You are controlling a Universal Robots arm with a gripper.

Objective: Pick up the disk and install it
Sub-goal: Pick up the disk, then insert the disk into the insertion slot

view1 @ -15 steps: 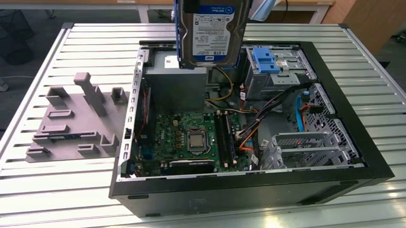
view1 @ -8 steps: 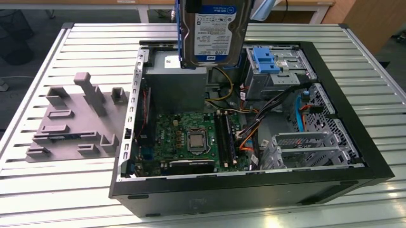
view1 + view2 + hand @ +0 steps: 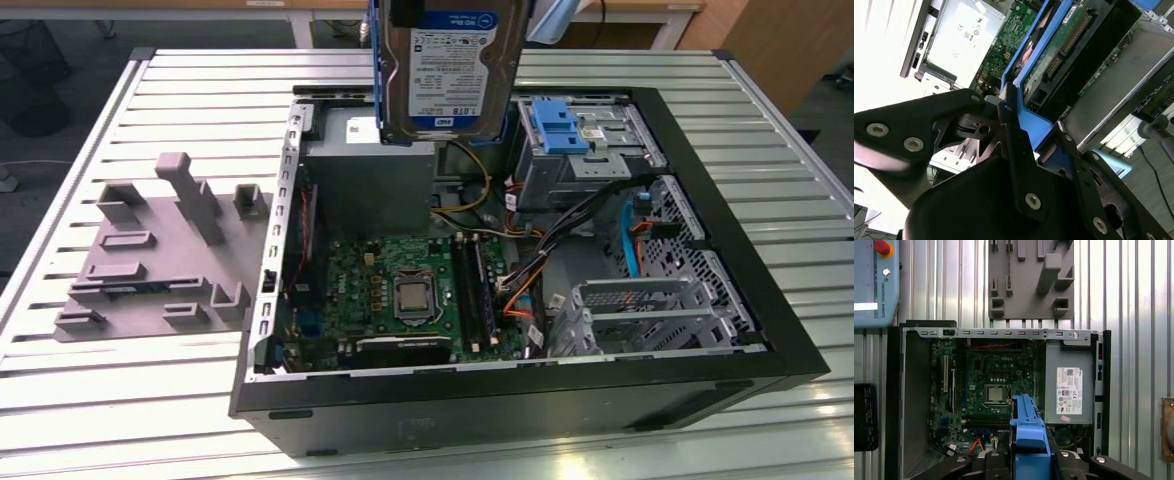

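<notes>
The end effector point(image 3: 1029, 462) is clamped on the blue bracket point(image 3: 1028, 425) of the disk point(image 3: 447, 65), held upright at the exterior view's top centre, above the open computer case point(image 3: 467, 405). The disk is best kept square and clear of the cables point(image 3: 534, 265). The end effector is pointed straight down at the motherboard point(image 3: 989, 367).

Slatted metal table point(image 3: 120, 400), evenly lit. Wooden bench point(image 3: 200, 4) beyond its far edge. Dark floor point(image 3: 67, 130) beside it on the exterior view's left; wood panel point(image 3: 787, 45) by its far corner.
</notes>
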